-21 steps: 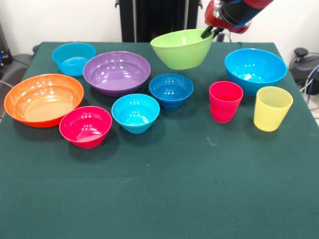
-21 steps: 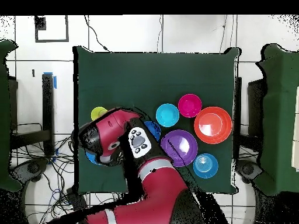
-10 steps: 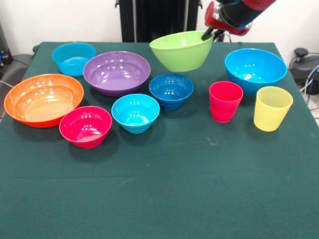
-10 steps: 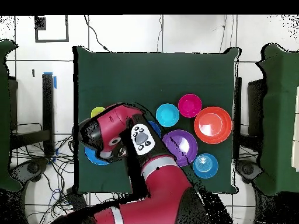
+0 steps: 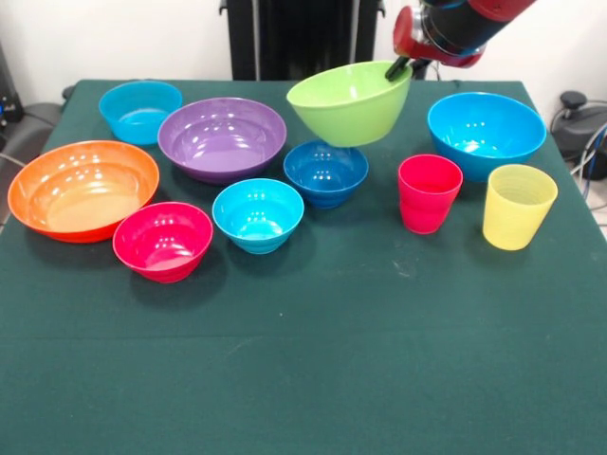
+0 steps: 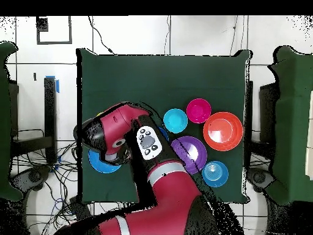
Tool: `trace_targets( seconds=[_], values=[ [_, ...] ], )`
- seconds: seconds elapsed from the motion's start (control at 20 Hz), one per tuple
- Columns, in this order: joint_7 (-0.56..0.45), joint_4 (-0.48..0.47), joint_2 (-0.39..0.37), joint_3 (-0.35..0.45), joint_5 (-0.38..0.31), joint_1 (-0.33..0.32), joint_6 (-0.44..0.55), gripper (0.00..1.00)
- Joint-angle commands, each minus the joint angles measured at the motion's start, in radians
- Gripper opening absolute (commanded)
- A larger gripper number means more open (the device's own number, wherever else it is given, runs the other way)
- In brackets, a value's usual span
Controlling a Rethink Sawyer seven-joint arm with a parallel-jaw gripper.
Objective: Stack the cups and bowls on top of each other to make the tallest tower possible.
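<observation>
— Green cloth covers the counter [image 5: 313,360]. Can you read any writing or labels?

— None legible from my station; the bowls and cups are plain glossy plastic.

— What are the jaws doing?

— I see the gripper [image 5: 406,64] at the top right of the front view, jaws closed on the far right rim of the lime green bowl [image 5: 349,100]. That bowl hangs tilted in the air, its base just above the dark blue bowl [image 5: 325,172].

— And the rest?

— On the counter: orange bowl [image 5: 82,189], purple bowl [image 5: 222,137], pink-red bowl [image 5: 162,240], cyan bowl [image 5: 257,213], a light blue bowl [image 5: 140,110] at the far left, a bright blue bowl [image 5: 486,133] at the right. The red cup [image 5: 429,192] and yellow cup [image 5: 517,206] stand upright, just beside each other. Overhead, the arm [image 6: 122,138] hides the lifted bowl.
</observation>
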Motion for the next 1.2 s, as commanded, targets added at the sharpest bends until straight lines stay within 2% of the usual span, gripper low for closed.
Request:
trace_targets(
  seconds=[0.05,0.85,1.2],
  values=[
    [-0.308,-0.095,0.035,0.048,-0.08,-0.021,0.071,0.0],
    [-0.316,-0.037,-0.007,0.024,-0.085,-0.008,0.028,0.0],
    [-0.337,-0.046,-0.013,0.025,-0.096,-0.012,0.031,0.0]
  ],
)
